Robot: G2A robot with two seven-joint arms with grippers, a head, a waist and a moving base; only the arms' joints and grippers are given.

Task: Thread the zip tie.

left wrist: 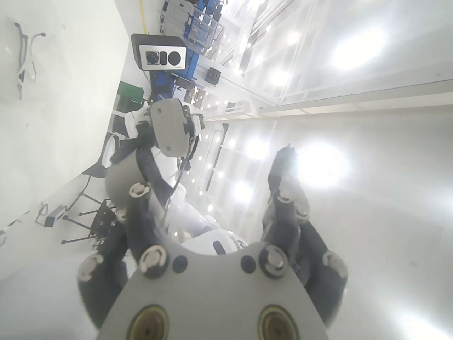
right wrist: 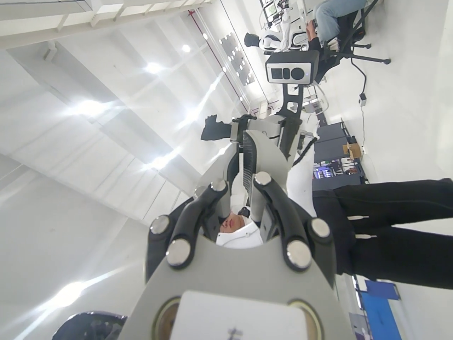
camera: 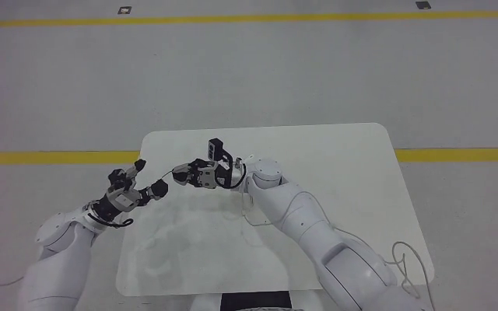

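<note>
Above the tabletop (camera: 342,163) near its far-left corner, the right gripper (camera: 179,172) is clenched on one end of the thin zip tie (camera: 163,172), which extends toward the left edge into the gap between the spread, released fingers of the left gripper (camera: 149,176).

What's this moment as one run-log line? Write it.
left tool: open, at table edge | right tool: shut on tie | tie: points toward left tool
</note>
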